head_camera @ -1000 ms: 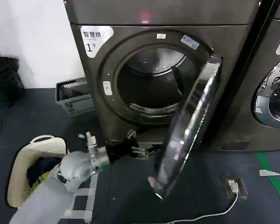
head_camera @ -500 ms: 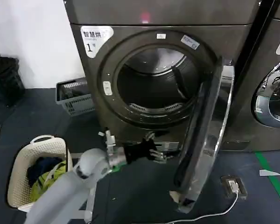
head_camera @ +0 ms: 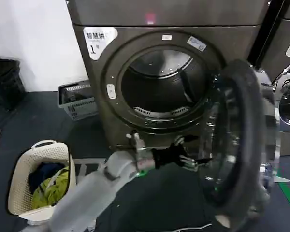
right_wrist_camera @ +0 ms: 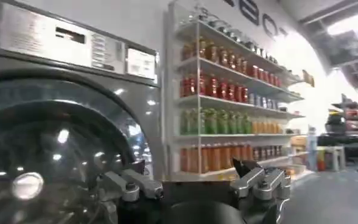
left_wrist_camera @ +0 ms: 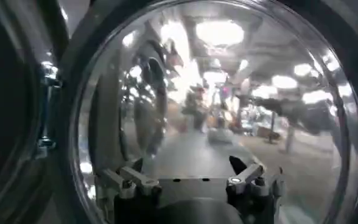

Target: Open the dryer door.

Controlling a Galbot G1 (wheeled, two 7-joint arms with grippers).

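Left gripper (head_camera: 193, 159) spread open, holding nothing, reaching just beside the inner glass of the dryer door (head_camera: 241, 145). Door swung wide to the right of the round drum opening (head_camera: 157, 84), standing upright, inner face turned toward the gripper. Laundry basket (head_camera: 38, 179) well apart, lower left. Right gripper (right_wrist_camera: 194, 182) open, facing shelves (right_wrist_camera: 228, 109).

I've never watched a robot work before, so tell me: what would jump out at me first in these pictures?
Probably the big round dryer door, swung wide open on the right of the dark machine, its glass dome facing the robot. Behind it gapes the drum opening. The left end effector reaches toward the door's inner face, fingers spread, and a laundry basket with clothes sits on the floor to the left.
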